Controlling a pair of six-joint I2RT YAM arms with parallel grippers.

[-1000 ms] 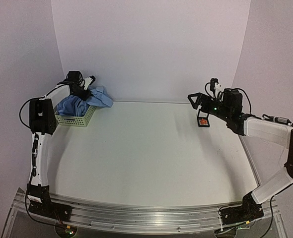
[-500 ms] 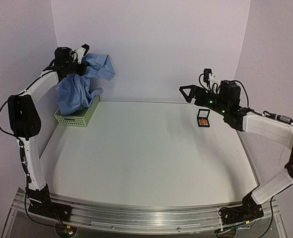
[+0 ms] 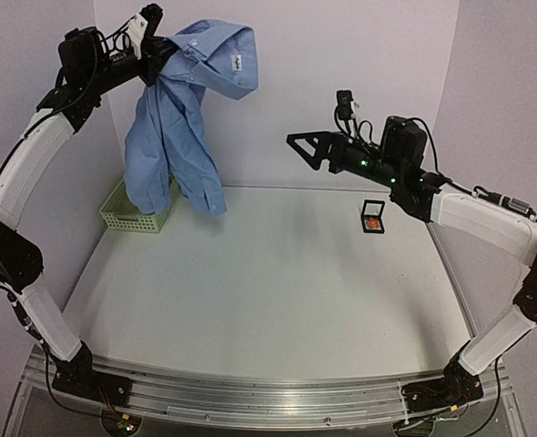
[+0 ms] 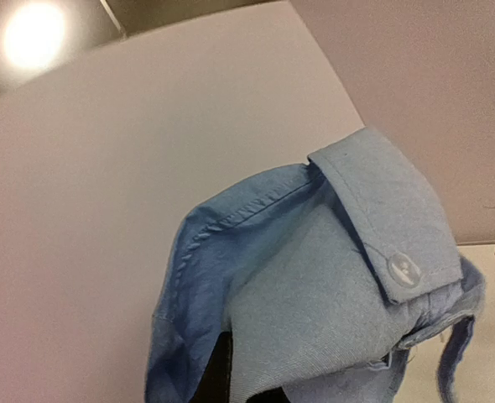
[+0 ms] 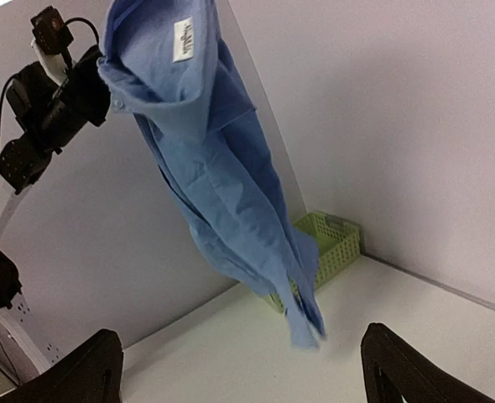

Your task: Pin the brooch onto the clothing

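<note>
Whereas a second back the clothing (image 3: 182, 118) lay bunched in the green basket (image 3: 139, 217), it now hangs full length high over the far left corner of the counter (image 3: 268, 300), collar uppermost. The left jaws are clamped shut on fabric beside the collar. Tails dangle at about basket level; touching or apart, cannot tell.

Judgement: shirt out and unfurled, next to be laid flat; pinning not begun.

Brooch (image 3: 372, 220) sits untouched in its small black-framed box (image 3: 373, 204) near the far right corner, well apart from the shirt. Right jaws, spread wide and holding nothing, have lifted off from beside the box and now point across toward the hanging cloth.

In the way: the basket under the tails may snag them. The doubled, twisted fabric offers no flat spot for the pin yet.
</note>
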